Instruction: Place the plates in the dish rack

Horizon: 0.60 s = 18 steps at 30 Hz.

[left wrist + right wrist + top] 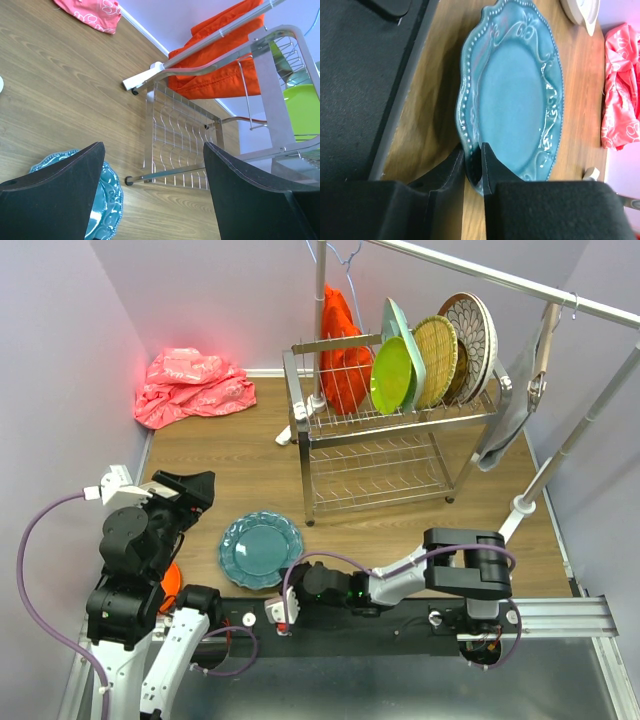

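The right gripper point(472, 152) has its jaws pinched on the near rim of the teal plate point(515, 95), which lies on the wooden table point(200, 455) in front of the dish rack point(400, 424). Its arm stretches low and leftward along the table's near edge. The left gripper point(152, 146) hangs raised, spread wide and empty, facing the rack.

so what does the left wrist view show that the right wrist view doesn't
Only the left wrist: the dish rack, the orange cloth at its top, a lime green plate, and the left jaws wide open with nothing between them. Only the right wrist: the right jaws gripping the teal plate by its rim, plus the black base strip. Both: the teal plate, the pink cloth and the wooden table.
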### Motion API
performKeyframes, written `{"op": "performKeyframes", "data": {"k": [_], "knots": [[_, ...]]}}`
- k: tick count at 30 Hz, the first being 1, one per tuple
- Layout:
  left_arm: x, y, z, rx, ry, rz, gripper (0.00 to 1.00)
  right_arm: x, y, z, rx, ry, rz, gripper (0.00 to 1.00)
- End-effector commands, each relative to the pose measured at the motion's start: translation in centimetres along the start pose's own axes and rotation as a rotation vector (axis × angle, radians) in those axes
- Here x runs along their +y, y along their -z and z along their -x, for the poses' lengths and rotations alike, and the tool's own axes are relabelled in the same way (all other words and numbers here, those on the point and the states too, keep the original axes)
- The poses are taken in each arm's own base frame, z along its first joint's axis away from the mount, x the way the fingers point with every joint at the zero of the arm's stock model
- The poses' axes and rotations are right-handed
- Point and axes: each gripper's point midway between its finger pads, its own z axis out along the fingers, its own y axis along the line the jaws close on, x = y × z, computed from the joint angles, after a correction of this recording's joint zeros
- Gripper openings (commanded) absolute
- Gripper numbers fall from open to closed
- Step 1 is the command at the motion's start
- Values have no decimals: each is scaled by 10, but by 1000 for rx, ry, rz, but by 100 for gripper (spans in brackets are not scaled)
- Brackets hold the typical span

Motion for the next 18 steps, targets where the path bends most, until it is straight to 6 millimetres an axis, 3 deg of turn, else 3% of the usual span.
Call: {"op": "performKeyframes", "data": {"k": [1, 10, 18], "knots": [[-13, 1, 7, -14, 13, -46, 89, -31, 2, 28, -44, -76, -47, 5], [-18, 3, 18, -48, 17, -40, 89, -89, 11, 69, -134, -120, -134, 0], [-15, 10, 28, -95, 66, -20, 89, -142, 15, 82, -168, -146, -223, 0]]}}
